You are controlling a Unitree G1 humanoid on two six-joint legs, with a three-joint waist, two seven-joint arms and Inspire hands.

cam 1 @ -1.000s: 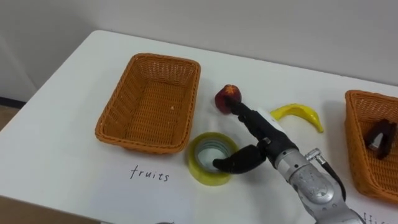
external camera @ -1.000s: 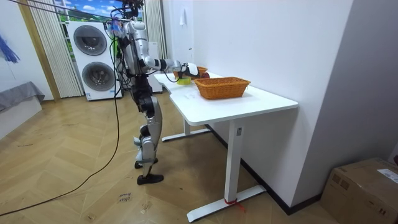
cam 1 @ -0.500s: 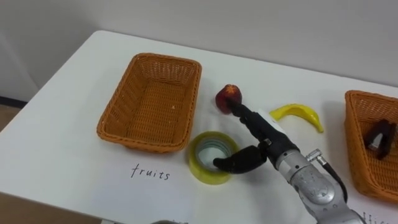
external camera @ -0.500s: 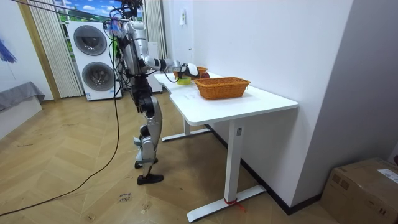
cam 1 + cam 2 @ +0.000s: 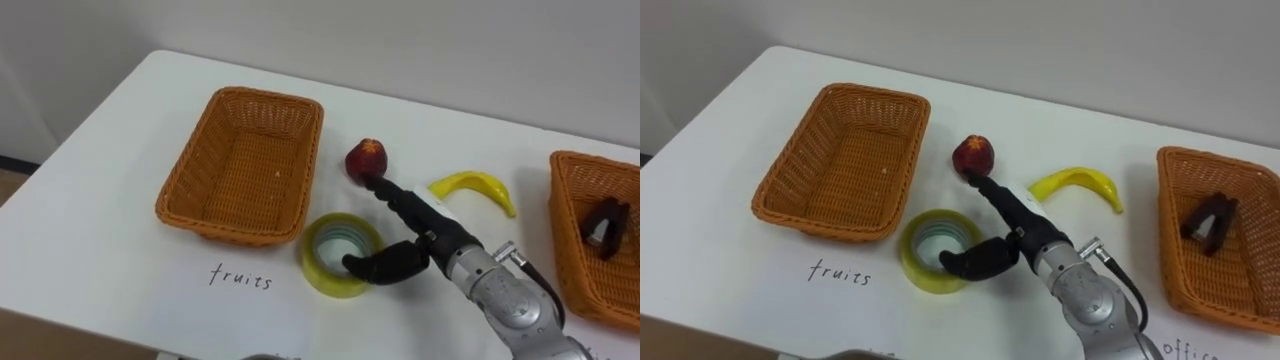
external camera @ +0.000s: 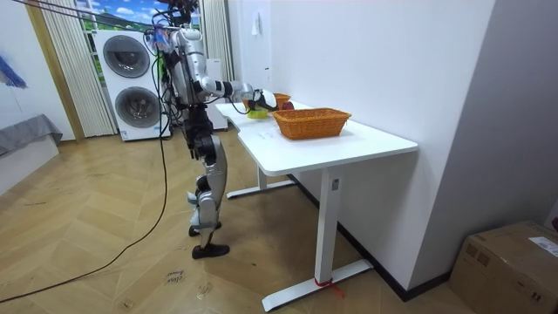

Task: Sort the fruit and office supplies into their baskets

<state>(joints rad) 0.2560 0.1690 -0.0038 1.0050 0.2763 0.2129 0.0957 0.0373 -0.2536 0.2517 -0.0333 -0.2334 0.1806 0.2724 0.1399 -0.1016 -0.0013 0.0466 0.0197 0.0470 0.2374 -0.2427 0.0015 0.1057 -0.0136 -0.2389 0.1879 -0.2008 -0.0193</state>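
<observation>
1. Right hand (image 5: pixel 428 243): matte black, with slim segmented fingers and a thicker thumb.
2. At its five o'clock, a rounded silver-grey metal wrist and forearm with small dark screws. A thin black cable loops over it.
3. Room view: silver-grey limbs, dark joints, black feet, and coloured wires bunched at twelve o'clock, around the head.

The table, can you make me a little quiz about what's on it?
1. True or false: the left basket has nothing in it.
2. The right hand points its straight fingers at: A) the banana, B) the red fruit, C) the tape.
3. Fill in: the dark thing lies in the ___ basket.

Key: 1 true; 2 B; 3 right.
</observation>
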